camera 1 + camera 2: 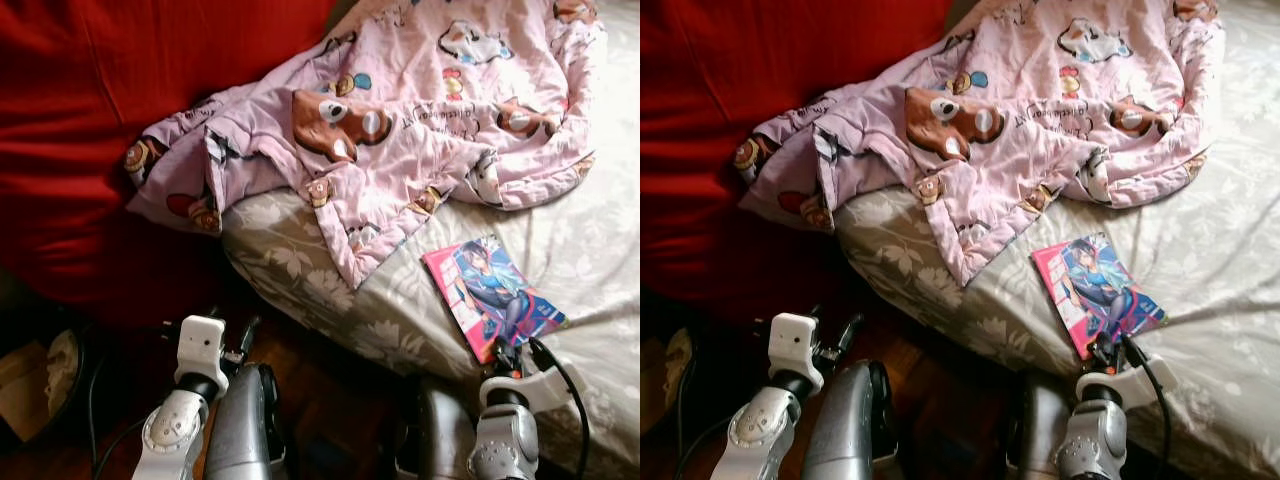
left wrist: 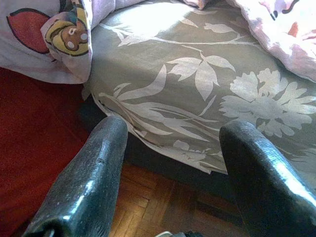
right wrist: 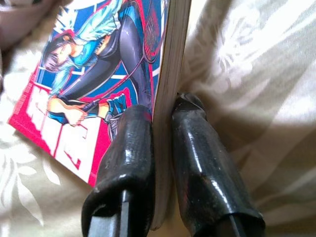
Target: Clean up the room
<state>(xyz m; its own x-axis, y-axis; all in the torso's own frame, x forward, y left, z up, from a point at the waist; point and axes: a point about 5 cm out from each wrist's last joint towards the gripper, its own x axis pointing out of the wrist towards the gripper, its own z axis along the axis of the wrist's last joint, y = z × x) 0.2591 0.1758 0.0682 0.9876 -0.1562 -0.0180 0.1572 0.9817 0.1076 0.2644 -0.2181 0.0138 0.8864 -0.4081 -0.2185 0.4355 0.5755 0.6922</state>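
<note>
You can see dark curly writing on the pink quilt [image 1: 420,110], next to the brown bear faces, and you can read part of it: "a little bear". The comic book [image 3: 98,74] on the bed has big white letters on its red and pink cover, near the drawn figure. The letters are tilted and partly cut off, so you cannot make out a word. You cannot read any numbers, brands or signs.
</note>
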